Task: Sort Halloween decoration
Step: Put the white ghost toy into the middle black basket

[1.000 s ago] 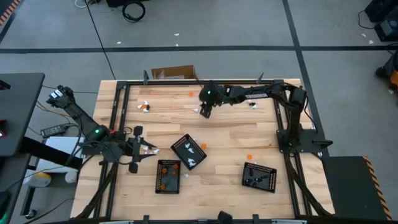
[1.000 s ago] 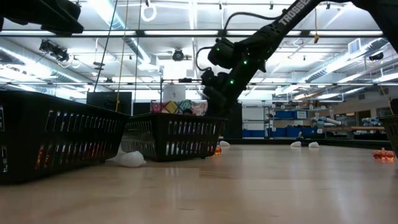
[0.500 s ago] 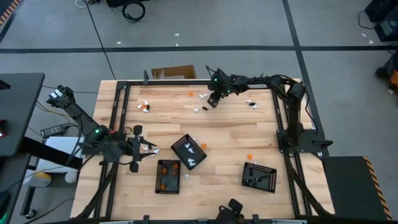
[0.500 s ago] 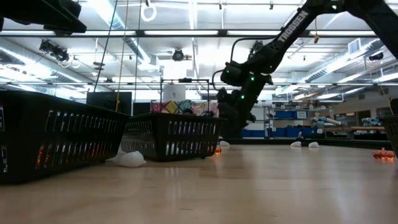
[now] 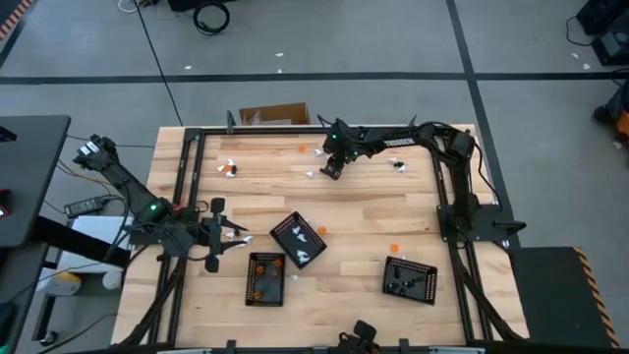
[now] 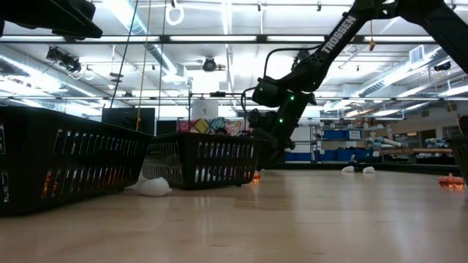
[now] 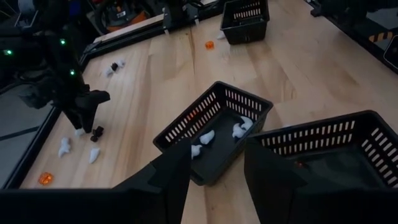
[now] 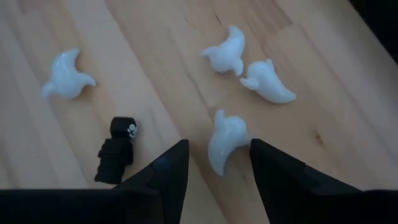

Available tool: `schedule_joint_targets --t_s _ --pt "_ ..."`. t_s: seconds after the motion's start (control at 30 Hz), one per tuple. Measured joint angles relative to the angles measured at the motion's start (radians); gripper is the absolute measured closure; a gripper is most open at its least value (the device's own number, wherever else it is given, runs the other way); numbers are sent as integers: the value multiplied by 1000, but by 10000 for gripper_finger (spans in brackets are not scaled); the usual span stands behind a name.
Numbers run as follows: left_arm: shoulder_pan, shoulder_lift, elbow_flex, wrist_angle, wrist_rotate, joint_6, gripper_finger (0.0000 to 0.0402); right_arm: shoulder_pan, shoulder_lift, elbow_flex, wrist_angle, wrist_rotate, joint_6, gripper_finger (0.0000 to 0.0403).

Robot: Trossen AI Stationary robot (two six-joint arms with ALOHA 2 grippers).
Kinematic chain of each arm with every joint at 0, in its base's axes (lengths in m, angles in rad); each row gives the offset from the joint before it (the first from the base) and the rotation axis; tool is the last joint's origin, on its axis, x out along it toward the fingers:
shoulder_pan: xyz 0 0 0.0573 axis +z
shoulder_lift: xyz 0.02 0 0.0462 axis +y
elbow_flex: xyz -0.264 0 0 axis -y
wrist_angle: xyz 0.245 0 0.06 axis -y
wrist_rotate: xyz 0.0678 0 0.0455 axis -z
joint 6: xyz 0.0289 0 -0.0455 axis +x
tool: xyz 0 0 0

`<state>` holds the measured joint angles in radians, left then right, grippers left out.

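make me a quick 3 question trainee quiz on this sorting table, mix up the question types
1. True or false: the right gripper is open, with a white ghost piece lying between its fingers on the table.
2. In the right wrist view, how many white ghost pieces lie on the wood? A) two B) four C) six
3. Fill in: seen from the left wrist, the nearer black tray straight ahead of the left gripper holds pieces coloured ____.

Key
1. True
2. B: four, beside one black figure
3. White
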<state>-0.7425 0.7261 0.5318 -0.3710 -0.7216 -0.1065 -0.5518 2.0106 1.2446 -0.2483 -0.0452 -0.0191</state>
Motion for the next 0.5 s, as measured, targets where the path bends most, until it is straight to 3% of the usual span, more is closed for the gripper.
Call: schedule_joint_targets --t_s 0.27,0.5 --pt "0 0 0 -1 0 -6 246 3 0 0 1 15 -3 243" --pt "0 0 0 -1 0 -6 246 5 0 0 2 50 -1 292"
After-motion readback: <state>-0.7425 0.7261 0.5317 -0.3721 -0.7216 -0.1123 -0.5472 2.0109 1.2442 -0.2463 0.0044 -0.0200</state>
